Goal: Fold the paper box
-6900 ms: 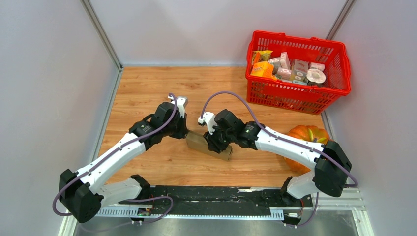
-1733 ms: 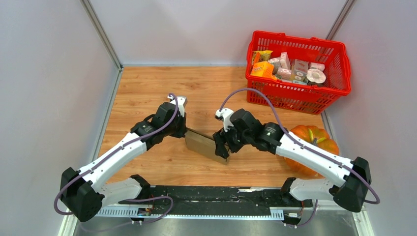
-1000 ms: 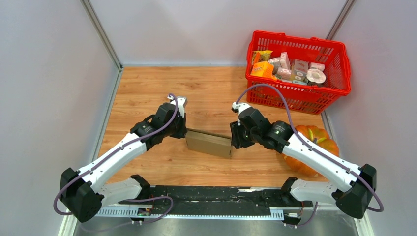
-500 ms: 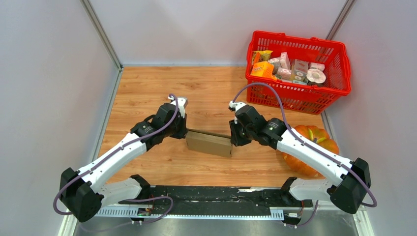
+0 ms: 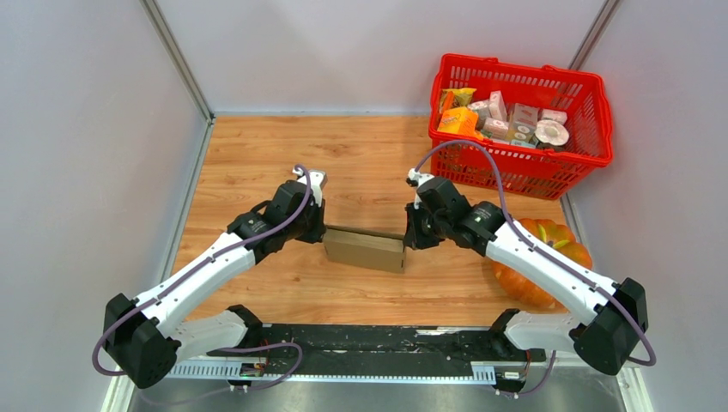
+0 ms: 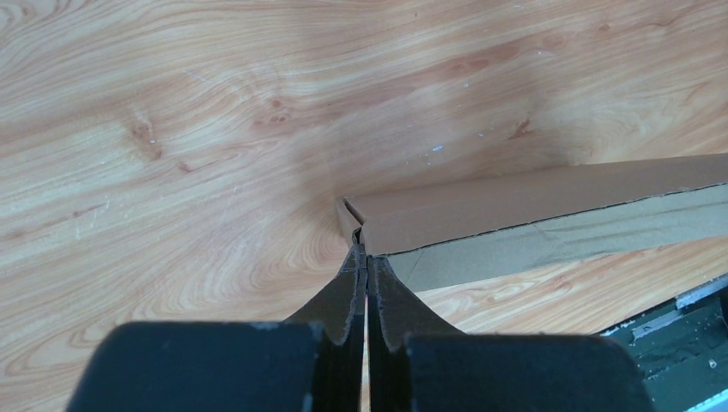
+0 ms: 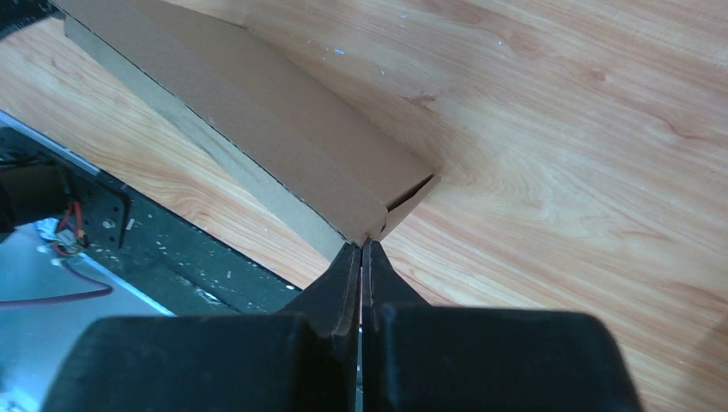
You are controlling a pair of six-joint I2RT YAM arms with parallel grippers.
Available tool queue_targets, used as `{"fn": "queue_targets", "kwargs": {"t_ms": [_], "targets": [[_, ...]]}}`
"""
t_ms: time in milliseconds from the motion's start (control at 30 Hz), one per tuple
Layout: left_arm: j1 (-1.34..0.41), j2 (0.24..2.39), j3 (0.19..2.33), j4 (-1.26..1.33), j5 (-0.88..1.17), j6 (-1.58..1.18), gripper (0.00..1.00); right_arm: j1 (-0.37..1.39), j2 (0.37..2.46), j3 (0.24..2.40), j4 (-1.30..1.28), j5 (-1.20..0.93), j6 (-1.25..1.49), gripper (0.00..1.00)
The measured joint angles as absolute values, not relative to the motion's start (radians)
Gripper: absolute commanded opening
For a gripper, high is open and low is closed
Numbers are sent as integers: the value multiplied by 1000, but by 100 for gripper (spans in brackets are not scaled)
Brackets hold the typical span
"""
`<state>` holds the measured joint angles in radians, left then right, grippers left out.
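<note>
You seem to be closing the paper box (image 5: pixel 365 250) ends: the left gripper (image 6: pixel 361 254) pinches one end, and the right gripper (image 7: pixel 361 249), pressed together, touches the other end's open flap (image 7: pixel 410 201), which next needs tucking in.

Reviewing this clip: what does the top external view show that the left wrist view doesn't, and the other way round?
Only top external: the whole paper box with the right fingers at its right end, the red basket of packages, and the pumpkin. Only left wrist: the left fingers pressed together on a thin flap at the box's corner. Both: the brown box lying on the wooden table, with the left fingers at its end.
</note>
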<state>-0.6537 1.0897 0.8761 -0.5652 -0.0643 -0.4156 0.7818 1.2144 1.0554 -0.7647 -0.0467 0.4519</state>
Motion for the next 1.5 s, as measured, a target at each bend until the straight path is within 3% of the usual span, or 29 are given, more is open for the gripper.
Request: {"fn": "queue_targets", "kwargs": {"t_ms": [500,1500], "targets": [[-665,1090,878,-573,-90,-418,0,703,1214,1039,-731,-185,554,0],[-678,1032,833,-564,-104,-417,0,761,1160,918,-600,-110,476,0]]}}
